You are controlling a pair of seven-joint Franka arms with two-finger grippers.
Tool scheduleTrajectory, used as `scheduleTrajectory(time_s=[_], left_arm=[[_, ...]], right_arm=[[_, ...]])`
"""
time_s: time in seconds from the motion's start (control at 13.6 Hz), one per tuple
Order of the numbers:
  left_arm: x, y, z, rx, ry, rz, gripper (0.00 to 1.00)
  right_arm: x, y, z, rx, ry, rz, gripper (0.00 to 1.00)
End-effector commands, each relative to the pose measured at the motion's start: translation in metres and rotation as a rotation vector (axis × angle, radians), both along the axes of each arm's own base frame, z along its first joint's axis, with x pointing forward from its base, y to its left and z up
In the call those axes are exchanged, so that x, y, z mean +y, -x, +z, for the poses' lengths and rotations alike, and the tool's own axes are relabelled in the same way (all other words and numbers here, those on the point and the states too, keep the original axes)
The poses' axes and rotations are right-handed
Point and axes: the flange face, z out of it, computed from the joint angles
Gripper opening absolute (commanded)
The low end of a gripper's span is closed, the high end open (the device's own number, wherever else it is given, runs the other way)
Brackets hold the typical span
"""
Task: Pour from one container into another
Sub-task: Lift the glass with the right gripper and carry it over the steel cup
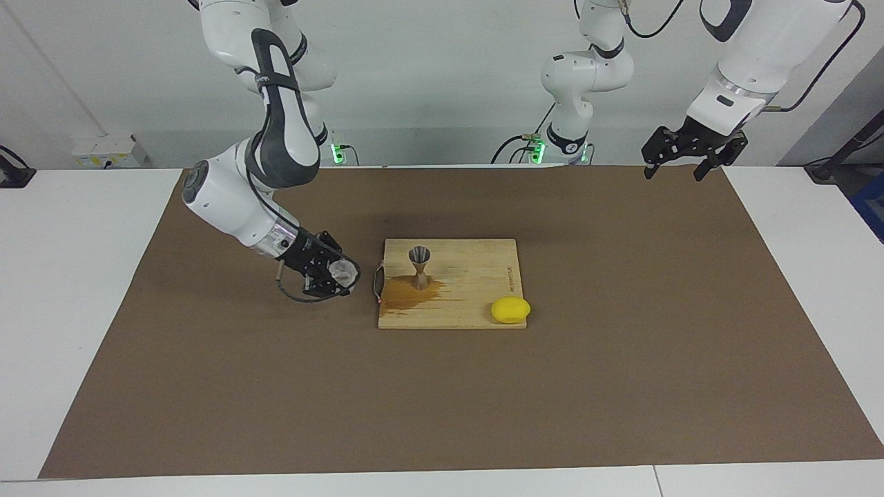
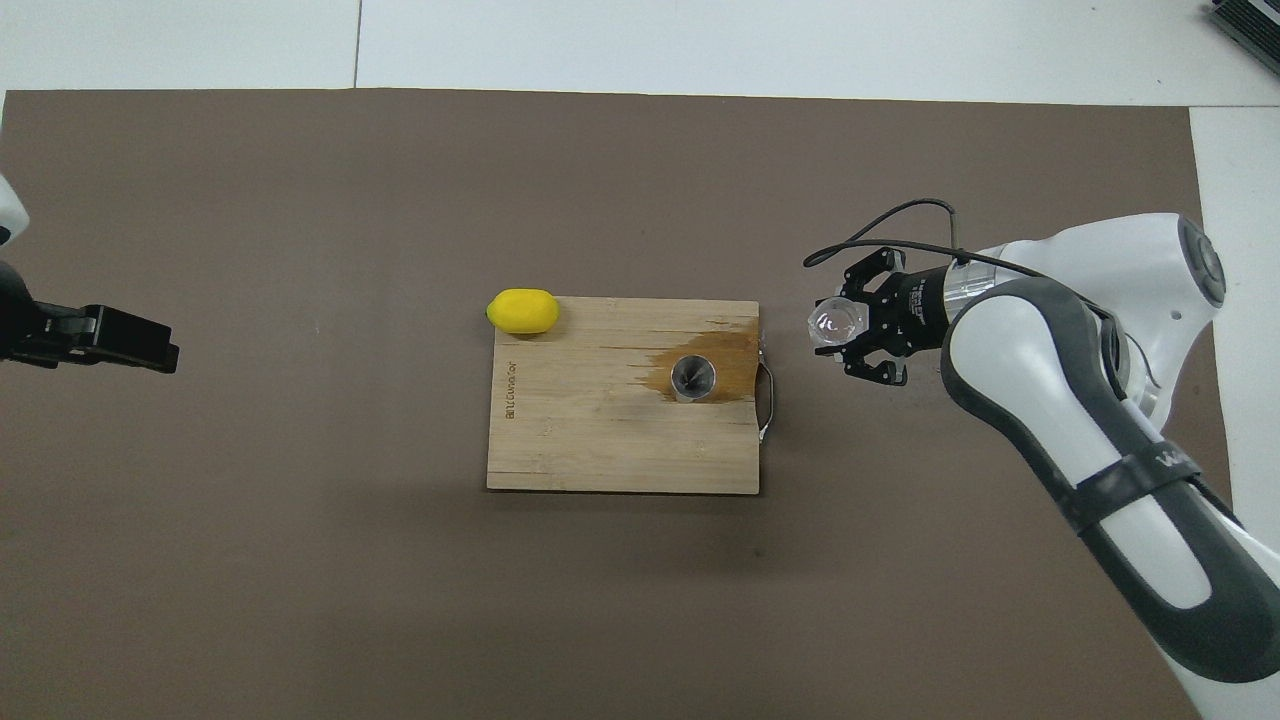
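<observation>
Gripping the clear glass cup [image 1: 343,273] tipped sideways, the right gripper [image 1: 335,276] hangs just beside the cutting board [image 1: 476,266]'s handle end. On that board stands the metal jigger [image 1: 419,267] in a brown spill [image 1: 407,295]; the board's burned-in lettering is too small to read. The left gripper [image 1: 684,160] waits with its fingers spread, over the mat's side edge.

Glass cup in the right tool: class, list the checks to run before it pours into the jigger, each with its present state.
1. Right tool shut on the glass cup: ok.
2. Jigger upright on the cutting board: ok.
3. Cup over the jigger: not ok, it is beside the board's handle end.
4. Board dry: not ok, brown spill around the jigger.
5. Liquid in the cup: cannot tell.
6. Left tool waits clear: ok.
</observation>
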Motion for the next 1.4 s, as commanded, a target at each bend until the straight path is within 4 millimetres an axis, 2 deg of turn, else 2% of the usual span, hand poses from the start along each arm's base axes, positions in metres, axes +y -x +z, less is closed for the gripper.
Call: scheduleTrajectory(time_s=[0.0,0.22,0.44,0.88,1.1,1.32], left_arm=[[0.002,0.005,0.004,-0.002,-0.019,0.013,1.00],[-0.001,0.006,0.003,0.006,-0.019,0.008,1.00],[0.003,0.005,0.003,0.004,-0.018,0.016,1.00],[0.003,0.005,0.003,0.003,-0.017,0.016,1.00],[0.003,0.005,0.003,0.003,-0.017,0.016,1.00],[0.003,0.005,0.003,0.003,-0.017,0.016,1.00]], right_arm=[[0.024,0.003,0.020,-0.009,0.069,-0.012,0.00],[0.057,0.005,0.030,-0.024,0.159,0.010,0.00],[0.080,0.005,0.039,-0.051,0.221,-0.016,0.00],[0.128,0.023,0.042,-0.103,0.357,0.062,0.00],[0.149,0.034,0.043,-0.138,0.441,0.116,0.00],[0.161,0.038,0.048,-0.184,0.501,0.171,0.00]])
